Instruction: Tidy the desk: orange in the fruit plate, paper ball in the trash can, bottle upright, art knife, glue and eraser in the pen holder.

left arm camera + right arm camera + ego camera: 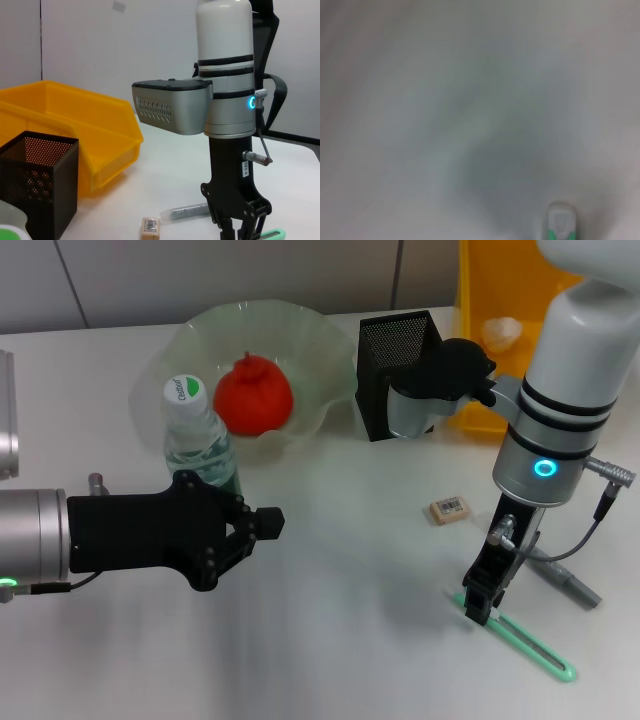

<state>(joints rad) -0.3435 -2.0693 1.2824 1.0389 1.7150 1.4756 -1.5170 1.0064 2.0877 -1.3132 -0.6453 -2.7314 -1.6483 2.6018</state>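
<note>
A: Art knife (520,636) flat on desk (340,640), front right, near end under right gripper (478,602). Long axis diagonal, running from gripper toward front-right edge.
B: Handling?
A: Probably light, stiff, slim plastic, low profile, likely slippery. Best pinched across narrow width, near the end below the jaws.
B: Claw state?
A: Right fingers straddling the knife end, closed or not: cannot tell. Left gripper (262,525) shut, holding nothing, hovering by upright bottle (197,435).
</note>
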